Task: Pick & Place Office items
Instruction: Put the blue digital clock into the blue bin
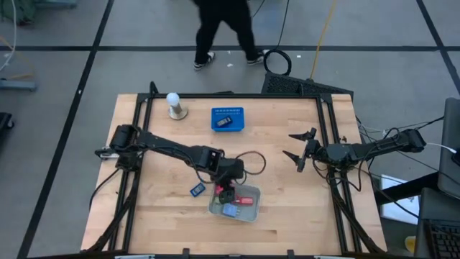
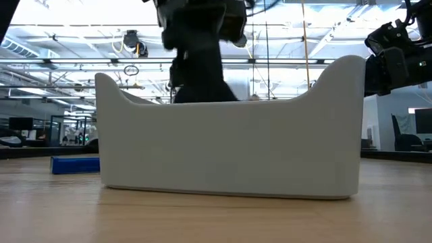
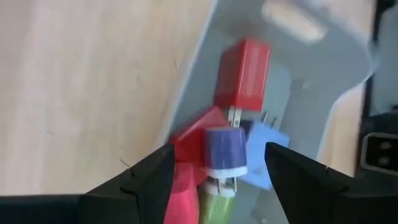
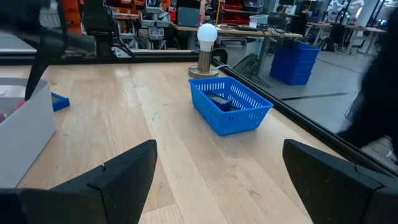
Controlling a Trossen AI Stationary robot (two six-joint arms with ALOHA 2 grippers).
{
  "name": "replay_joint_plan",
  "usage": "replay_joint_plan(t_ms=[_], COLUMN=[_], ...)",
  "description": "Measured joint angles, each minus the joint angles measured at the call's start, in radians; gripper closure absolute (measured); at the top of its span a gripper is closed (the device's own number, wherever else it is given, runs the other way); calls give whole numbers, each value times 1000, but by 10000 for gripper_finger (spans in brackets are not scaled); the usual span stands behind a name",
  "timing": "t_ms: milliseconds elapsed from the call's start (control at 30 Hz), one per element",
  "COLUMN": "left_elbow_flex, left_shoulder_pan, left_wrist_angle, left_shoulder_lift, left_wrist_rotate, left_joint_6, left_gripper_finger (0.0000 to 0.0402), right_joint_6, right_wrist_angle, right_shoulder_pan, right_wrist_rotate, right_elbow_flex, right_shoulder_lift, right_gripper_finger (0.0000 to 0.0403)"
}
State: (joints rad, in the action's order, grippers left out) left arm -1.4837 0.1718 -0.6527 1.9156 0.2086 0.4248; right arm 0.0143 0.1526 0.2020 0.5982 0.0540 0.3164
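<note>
Office items [image 1: 231, 203]: mostly heaped in the grey tray [image 2: 229, 148], lower centre of the high view. One blue piece [image 1: 197, 190] on the bare wood just left of the tray. One dark piece [image 1: 224, 122] inside the blue basket [image 1: 215, 111], upper centre.

Left claw [image 3: 219, 155]: directly over the tray, fingers spread, gripping nothing. Purple piece [image 3: 225, 149] between the fingers with a gap on each side, resting on the red, green and blue pieces.

Right claw [image 1: 289, 144]: spread wide, waiting at the right edge of the table, well clear of the tray.

Step in hand, as judged: release into the tray.
- Confirm that the purple piece hangs on neither finger.
- Lift straight up with the fingers spread; avoid any sideways sweep through the heap.
- Clear the tray wall before turning toward the blue piece on the wood.
- Approach that piece from above and centre it between the fingers before closing.
</note>
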Motion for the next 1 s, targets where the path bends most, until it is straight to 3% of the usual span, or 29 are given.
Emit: replay_joint_plan(t_ms=[367, 500, 667, 1000], left_elbow_flex=[0, 0, 0, 0], left_shoulder_pan=[-59, -67, -82, -110], left_wrist_angle=[98, 157, 199, 247], left_shoulder_lift=[-135, -141, -141, -139], left_wrist_rotate=[-205, -290, -325, -394], left_joint_6=[15, 47, 122, 271], left_gripper_finger=[149, 152, 163, 183], right_joint_6=[0, 0, -5, 73], right_wrist_angle=[1, 5, 14, 284], right_shoulder_pan=[0, 0, 0, 1], right_wrist_rotate=[0, 1, 2, -29], right_elbow_flex=[0, 0, 0, 0], right_shoulder_lift=[0, 0, 0, 0], right_gripper_finger=[64, 64, 64, 64])
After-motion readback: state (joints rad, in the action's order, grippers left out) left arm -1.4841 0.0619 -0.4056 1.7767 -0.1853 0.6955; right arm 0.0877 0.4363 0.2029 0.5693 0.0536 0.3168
